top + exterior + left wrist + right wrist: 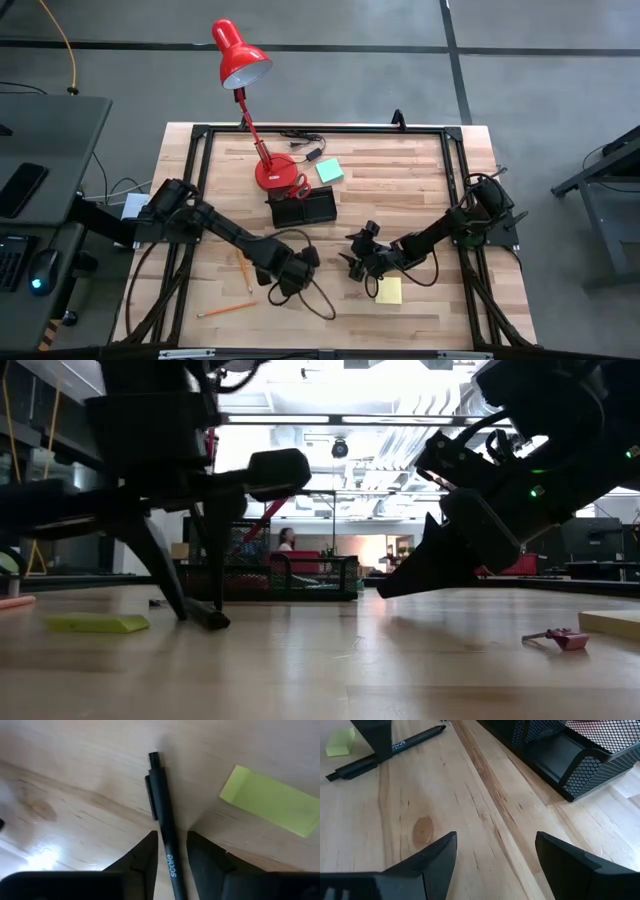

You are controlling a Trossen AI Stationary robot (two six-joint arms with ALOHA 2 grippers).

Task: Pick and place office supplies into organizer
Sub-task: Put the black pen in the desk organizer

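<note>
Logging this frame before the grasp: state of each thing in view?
Left hand: down at the table, fingers astride the pen, not clamped yet.
Right hand: open, empty, low over bare wood.
Pen: flat on the table.
Organizer: upright by the lamp base; contents unclear.
Lamp: standing; lit or not, cannot tell.
Yellow pad: flat on the table.
Teal pad: flat, behind the organizer.
Pencils: loose on the table.

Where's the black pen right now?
The black pen lies flat on the wooden table between the left gripper fingers, beside a yellow-green paper piece, front-centre in the high view.
</note>
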